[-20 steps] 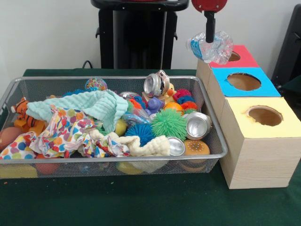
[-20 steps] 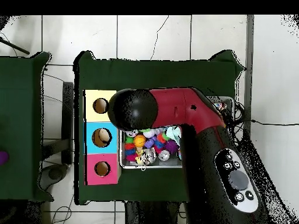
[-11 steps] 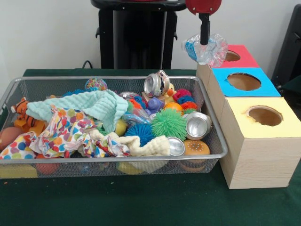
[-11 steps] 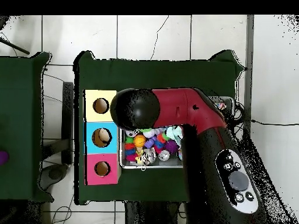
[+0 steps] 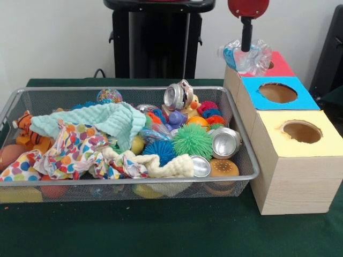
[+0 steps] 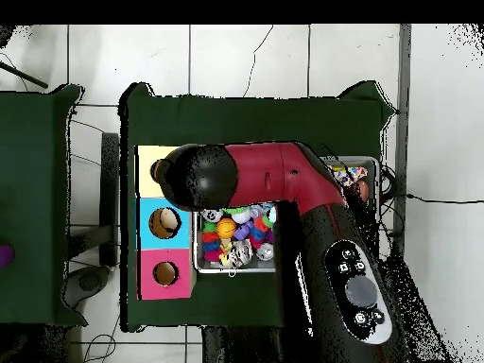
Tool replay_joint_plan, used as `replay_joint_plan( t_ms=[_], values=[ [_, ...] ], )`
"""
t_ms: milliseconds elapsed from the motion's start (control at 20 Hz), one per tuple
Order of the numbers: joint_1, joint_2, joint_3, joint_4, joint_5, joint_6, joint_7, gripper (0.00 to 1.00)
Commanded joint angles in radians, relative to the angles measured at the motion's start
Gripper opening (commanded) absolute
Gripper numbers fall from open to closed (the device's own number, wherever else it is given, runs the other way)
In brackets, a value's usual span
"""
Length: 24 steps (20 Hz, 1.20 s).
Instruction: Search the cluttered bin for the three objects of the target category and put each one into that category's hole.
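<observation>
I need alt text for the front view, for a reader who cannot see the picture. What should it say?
A robot gripper holds a crumpled clear plastic bottle above the red box, first in a row with a blue box and a yellow box, each with a round hole. Beside them, a wire bin holds cans, spiky balls, cloths and toys.

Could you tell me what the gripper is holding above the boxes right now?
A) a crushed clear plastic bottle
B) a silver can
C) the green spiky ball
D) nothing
A: the gripper is shut on a crumpled clear plastic bottle hanging by the red box, while the green ball and the cans lie in the bin.
</observation>
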Motion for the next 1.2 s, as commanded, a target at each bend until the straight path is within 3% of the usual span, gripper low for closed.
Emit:
replay_joint_plan(
  t_ms=[50, 450, 550, 1200],
  values=[
    [0.015, 0.027, -0.067, 0.016, 0.029, -0.008, 0.306, 0.00],
    [-0.029, 0.023, -0.072, 0.096, 0.090, -0.115, 0.292, 0.00],
    [-0.009, 0.030, -0.093, 0.076, 0.061, -0.086, 0.290, 0.00],
    [0.055, 0.053, -0.128, 0.057, 0.062, -0.106, 0.314, 0.00]
  ],
)
